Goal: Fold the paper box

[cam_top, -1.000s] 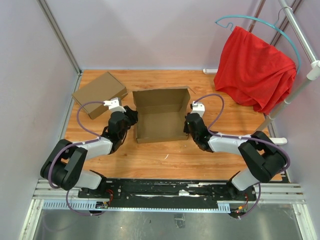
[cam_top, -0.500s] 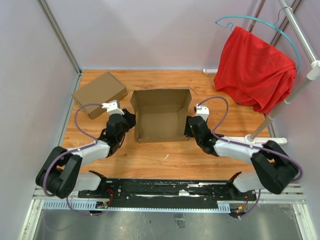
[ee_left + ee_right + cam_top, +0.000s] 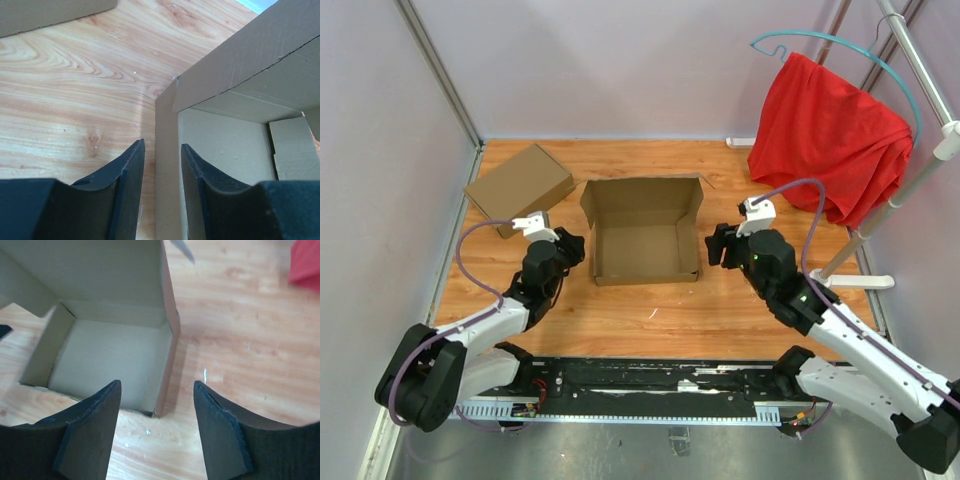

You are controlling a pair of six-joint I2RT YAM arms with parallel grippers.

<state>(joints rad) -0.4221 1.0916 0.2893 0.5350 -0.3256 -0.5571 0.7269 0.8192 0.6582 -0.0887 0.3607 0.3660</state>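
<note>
1. The paper box sits open-topped on the wooden table, midway between my two arms. Its side walls are up and its rear flap stands tall at the far side. I judge the tray formed and the lid not yet closed.
2. The left gripper is at the box's left side, low to the table. In the left wrist view the left wall rises in the gap between the fingers. The jaws are parted, with bare table showing beside one finger, so I read it as just short of the wall and not clamped on it. Probably it's there to keep that wall upright.
3. The right gripper hangs just right of the box, above its right wall. Its jaws are spread wide and hold nothing. That placement leaves the lid's path free.
4. Far-left of the box lies a closed brown carton, well apart.
5. Far-right of the box a red cloth hangs on a rail, out of reach of the work.
</note>
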